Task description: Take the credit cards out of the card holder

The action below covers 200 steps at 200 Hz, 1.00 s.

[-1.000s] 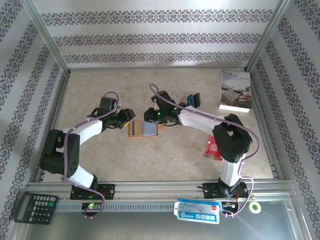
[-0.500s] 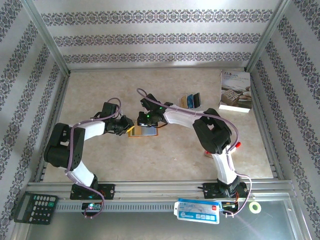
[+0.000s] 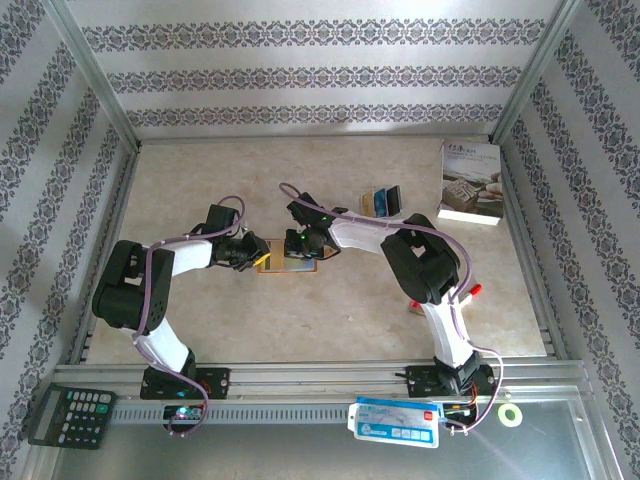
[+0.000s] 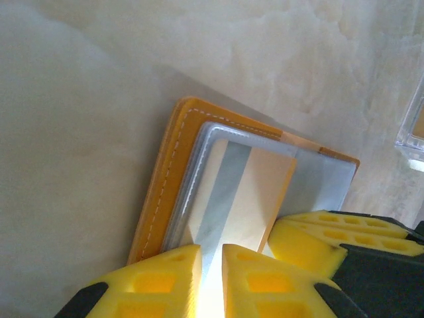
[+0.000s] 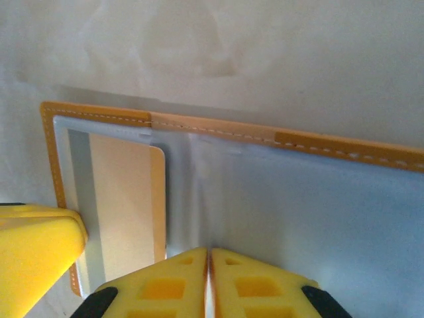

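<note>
Two robot arms meet over an open card holder point(image 3: 290, 262) lying near the middle of the surface point(image 3: 330, 310), their wrists covering much of it from above. The left hand point(image 4: 211, 265), fingers almost pressed together, nips the holder's near edge, where a tan, grey-striped card point(image 4: 242, 192) sits in a clear sleeve; whether card or sleeve is caught cannot be told. The right hand point(image 5: 209, 281), fingers pressed together, moves over the grey-blue fold. Loose cards point(image 3: 383, 202) and a white book point(image 3: 470, 182) lie beyond, well apart. A red object point(image 3: 478, 290) peeks from behind the right arm. Bare surface stretches toward the arm bases.
</note>
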Each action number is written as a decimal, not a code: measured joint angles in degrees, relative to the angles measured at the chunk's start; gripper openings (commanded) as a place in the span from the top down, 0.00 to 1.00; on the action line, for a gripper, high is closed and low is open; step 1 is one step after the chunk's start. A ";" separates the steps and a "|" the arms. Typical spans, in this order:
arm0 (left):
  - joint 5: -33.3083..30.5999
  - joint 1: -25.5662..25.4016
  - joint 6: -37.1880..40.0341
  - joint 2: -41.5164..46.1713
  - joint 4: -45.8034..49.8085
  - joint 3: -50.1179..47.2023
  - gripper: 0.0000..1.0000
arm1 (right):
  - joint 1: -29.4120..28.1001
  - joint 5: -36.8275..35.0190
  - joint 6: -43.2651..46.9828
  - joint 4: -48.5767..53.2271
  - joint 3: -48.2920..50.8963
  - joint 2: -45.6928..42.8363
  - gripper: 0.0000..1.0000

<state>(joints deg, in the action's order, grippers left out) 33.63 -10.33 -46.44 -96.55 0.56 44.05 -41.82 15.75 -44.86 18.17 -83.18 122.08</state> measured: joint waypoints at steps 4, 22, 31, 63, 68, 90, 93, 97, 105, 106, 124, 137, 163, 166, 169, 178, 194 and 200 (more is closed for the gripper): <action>0.00 0.00 0.11 0.00 0.00 -0.02 0.83 | 0.04 -0.17 0.00 -0.11 0.24 -0.22 0.85; 0.07 0.07 0.46 0.00 0.02 -0.02 0.83 | 0.11 -0.90 0.04 -0.70 1.60 -1.31 0.83; 0.28 0.09 0.57 0.04 0.02 -0.02 0.83 | 0.20 -1.18 0.07 -0.85 2.32 -2.03 0.81; 1.31 0.33 0.57 0.94 0.98 0.04 0.81 | 0.85 -0.81 0.28 -2.16 4.68 -4.24 0.76; 1.46 0.33 0.59 1.44 1.62 0.17 0.80 | 0.87 -0.50 0.26 -2.54 4.85 -4.44 0.76; 1.53 0.33 1.05 4.17 3.76 1.57 0.79 | 1.16 0.83 0.20 -4.79 5.44 -5.31 0.74; 1.51 0.33 1.18 4.52 3.96 1.86 0.79 | 1.20 1.09 0.17 -5.11 5.51 -5.46 0.74; 1.49 0.33 1.27 5.01 4.28 2.36 0.79 | 1.18 1.46 0.17 -5.57 5.64 -5.73 0.75; 1.20 0.33 1.60 5.62 4.81 3.23 0.79 | 1.18 2.19 0.11 -6.25 5.79 -6.08 0.75; 1.18 0.33 1.66 5.66 4.85 3.30 0.79 | 1.18 2.32 0.07 -6.40 5.79 -6.12 0.74; 0.15 0.33 2.62 5.90 5.33 4.66 0.80 | 1.18 4.42 -0.31 -8.52 5.79 -6.25 0.75; -0.52 0.33 3.02 5.62 5.95 4.70 0.82 | 1.18 5.66 -0.74 -9.16 5.79 -6.21 0.76; -1.73 0.33 3.80 3.65 6.84 4.70 0.86 | 1.20 7.45 -1.70 -10.49 5.79 -5.97 0.78; -1.90 0.33 3.82 3.41 6.95 4.70 0.86 | 1.20 7.72 -1.73 -10.60 5.79 -5.86 0.78; -2.05 0.33 3.93 3.23 6.99 4.70 0.86 | 1.20 7.78 -1.81 -10.73 5.79 -5.81 0.78; -2.49 0.33 4.07 2.64 7.21 4.70 0.87 | 1.22 8.17 -1.97 -11.15 5.79 -5.57 0.79; -2.84 0.33 4.22 1.84 7.45 4.70 0.88 | 1.25 9.09 -2.40 -11.45 5.79 -5.01 0.80; -2.86 0.33 4.24 1.49 7.52 4.70 0.88 | 1.44 9.49 -2.75 -11.65 5.79 -4.74 0.81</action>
<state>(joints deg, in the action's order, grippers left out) 30.76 -10.00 -42.19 -95.07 8.08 48.75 -40.38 25.23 -47.62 6.52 -77.38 117.34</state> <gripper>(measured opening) 0.127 0.203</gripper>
